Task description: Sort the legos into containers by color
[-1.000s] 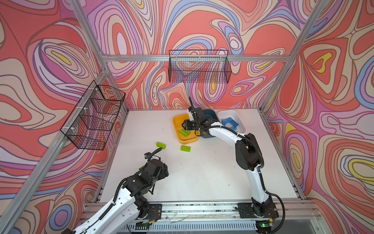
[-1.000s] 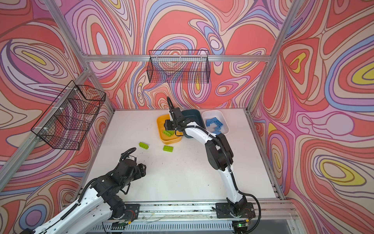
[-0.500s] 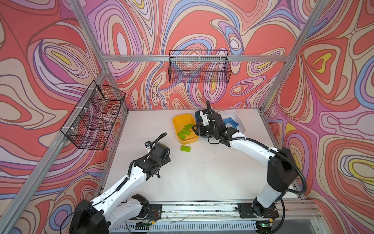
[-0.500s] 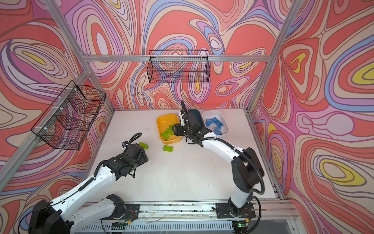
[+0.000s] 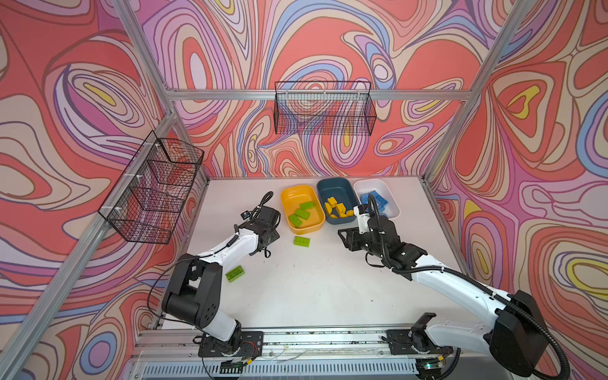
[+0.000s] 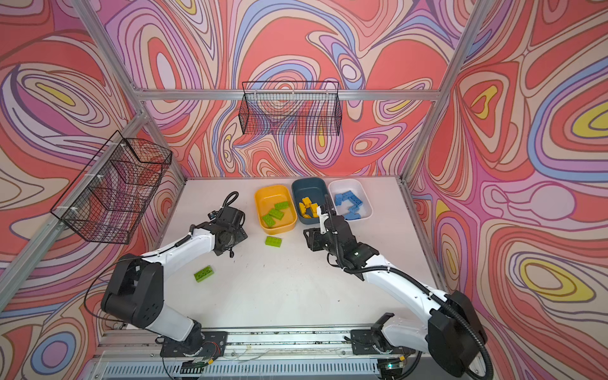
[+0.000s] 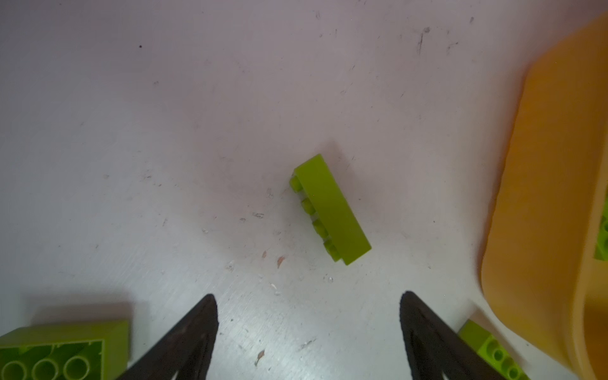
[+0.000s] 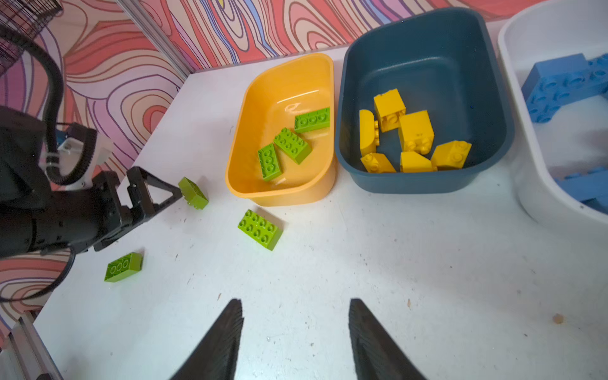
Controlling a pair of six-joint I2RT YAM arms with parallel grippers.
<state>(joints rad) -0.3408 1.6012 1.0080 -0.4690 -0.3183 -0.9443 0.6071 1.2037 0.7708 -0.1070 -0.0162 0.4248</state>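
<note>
Left fingers [image 7: 194, 335] spread | right fingers [image 8: 227, 335] parted | scuffed white tabletop [image 5: 312, 289] | swirly walls [image 5: 329, 49]

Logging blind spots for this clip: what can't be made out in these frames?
Side-lying green brick: hidden in both top views under the left gripper.
Blue legos: cut off by the right wrist view's edge; count unclear.
Flat green brick beside yellow bin: cropped at the left wrist view's edge.

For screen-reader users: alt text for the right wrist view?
Three green bricks lie loose on the table by a yellow bin holding three more; a blue bin holds yellow bricks, a white bin blue ones. The left gripper sits by one.
</note>
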